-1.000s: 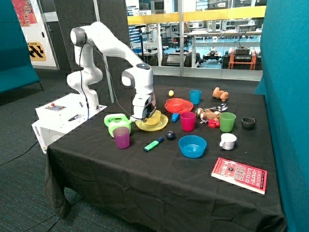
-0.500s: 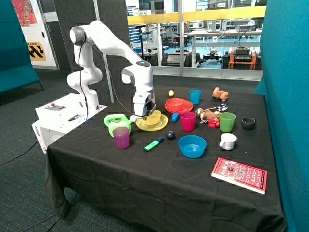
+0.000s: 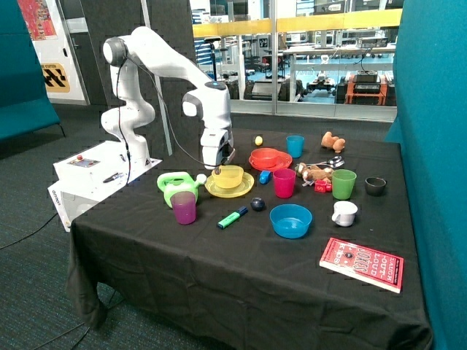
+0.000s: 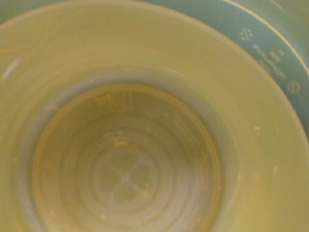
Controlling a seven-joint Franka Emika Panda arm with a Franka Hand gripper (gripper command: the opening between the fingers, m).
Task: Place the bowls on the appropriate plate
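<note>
The yellow bowl [image 3: 229, 176] sits on the yellow plate [image 3: 246, 189] near the middle of the table. The red-orange bowl [image 3: 268, 155] sits on the red plate [image 3: 255, 163] just behind it. My gripper [image 3: 217, 167] hangs just above the yellow bowl's rim, on the side toward the robot base, and looks clear of it. In the wrist view the inside of the yellow bowl [image 4: 125, 145] fills the picture, with a strip of the plate [image 4: 275, 43] showing beyond its rim.
A green watering can [image 3: 175, 186] and a purple cup [image 3: 184, 208] stand beside the yellow plate. A green highlighter [image 3: 232, 218], a dark ball [image 3: 257, 204] and a blue bowl [image 3: 290, 220] lie in front, and a pink cup [image 3: 284, 182] stands to the right of the plate. A red book [image 3: 361, 263] lies near the front edge.
My gripper has risen from down around the yellow bowl to just above its rim. The yellow bowl has stayed on the yellow plate.
</note>
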